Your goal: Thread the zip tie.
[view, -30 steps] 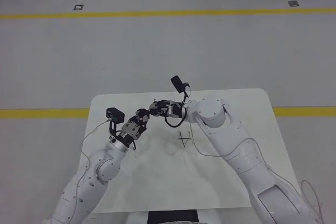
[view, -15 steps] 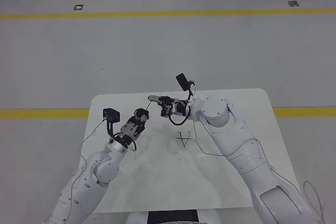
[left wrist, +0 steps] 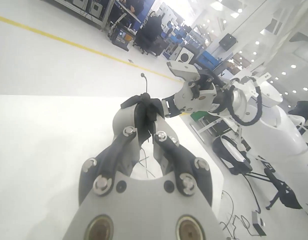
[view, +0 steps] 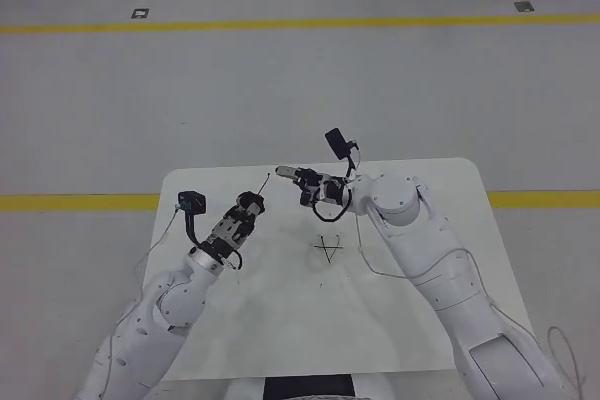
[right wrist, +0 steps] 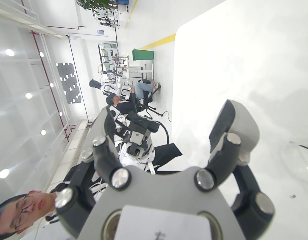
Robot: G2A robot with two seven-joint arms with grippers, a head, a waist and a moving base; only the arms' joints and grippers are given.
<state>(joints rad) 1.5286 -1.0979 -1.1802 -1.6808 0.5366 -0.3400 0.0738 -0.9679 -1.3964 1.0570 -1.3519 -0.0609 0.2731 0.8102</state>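
**Black zip tie pinched in my left tool, right tool spread wide**

The black zip tie sits between the fingers of my left tool, which are closed tight around its bunched lower part. Its thin strip stands up out of the grip, ending in the tie's small blocky head, well above the white bench.

My left forearm runs from the near left of the bench on a diagonal toward the far middle, with the wrist raised and the tool pointing far and to the right.

My right tool is held wide apart with nothing between its fingers. That arm is bent at the elbow over the far right of the bench. Its forearm lies along the far edge, so the tool points left at the tie.

The tie's head is near my right tool's fingers, with a gap between them.

A few thin black zip ties lie crossed on the bench, nearer than both tools and slightly right of them.
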